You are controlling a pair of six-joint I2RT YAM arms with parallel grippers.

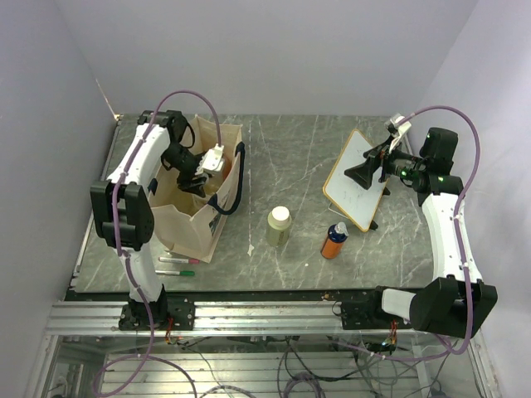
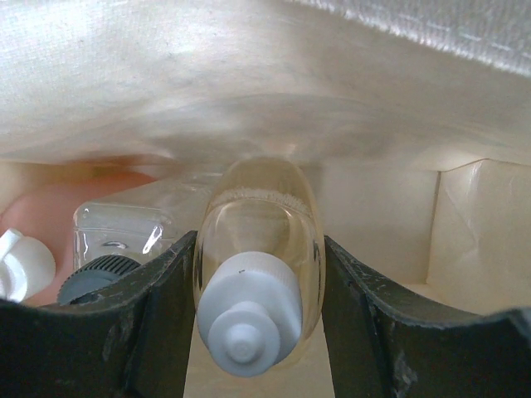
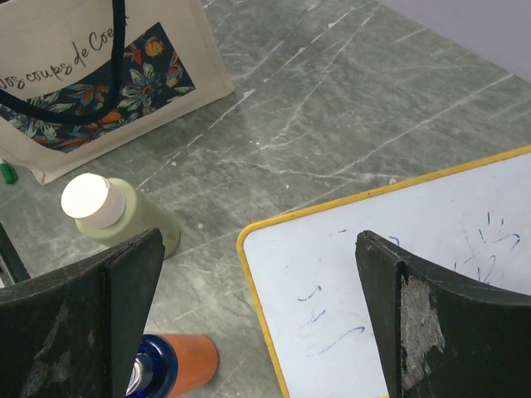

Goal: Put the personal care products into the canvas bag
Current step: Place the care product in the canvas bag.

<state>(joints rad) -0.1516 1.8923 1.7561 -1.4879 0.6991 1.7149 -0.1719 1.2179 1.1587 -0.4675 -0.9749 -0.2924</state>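
The canvas bag stands at the left, its printed side facing the right wrist camera. My left gripper is down inside the bag, shut on the amber bottle, whose white cap points toward the camera. A clear bottle with a black cap and a salmon-pink bottle lie in the bag beside it. The pale green bottle and the orange bottle stand on the table. My right gripper hangs open over the whiteboard corner, holding nothing.
A wood-framed whiteboard leans at the right rear, under the right gripper. Red and green marker pens lie in front of the bag near the table's front edge. Walls close in on the left and right sides.
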